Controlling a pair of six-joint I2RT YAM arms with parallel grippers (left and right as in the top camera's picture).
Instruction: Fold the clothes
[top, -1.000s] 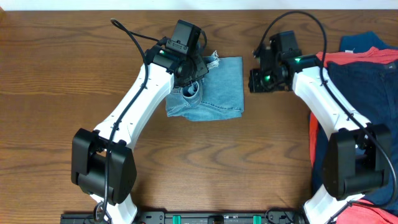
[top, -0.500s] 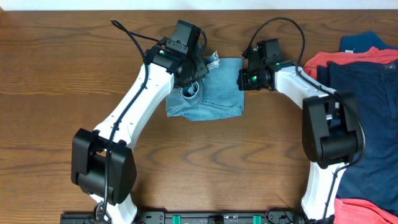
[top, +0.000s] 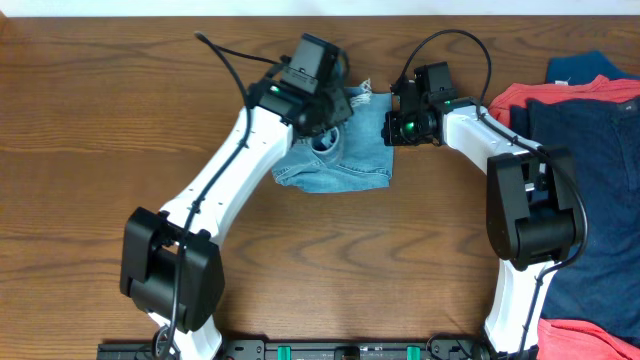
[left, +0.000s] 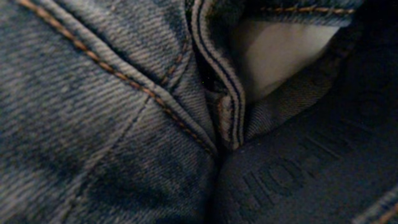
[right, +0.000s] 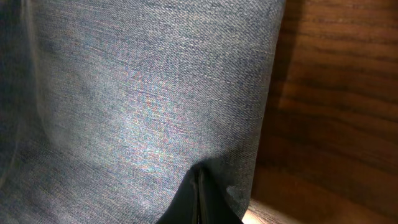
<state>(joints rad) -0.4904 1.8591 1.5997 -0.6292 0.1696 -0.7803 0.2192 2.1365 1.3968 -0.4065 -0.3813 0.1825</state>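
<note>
**Jeans folded small; the other garments not yet begun.**
The jeans lie as a compact folded packet near the middle of the table's far edge. The left gripper sits raised over bunched denim, its jaws hidden, so its state cannot be told. The right gripper, fingers together, presses the packet's right edge. Navy, coral-red and teal garments lie unfolded at the right edge.
</note>
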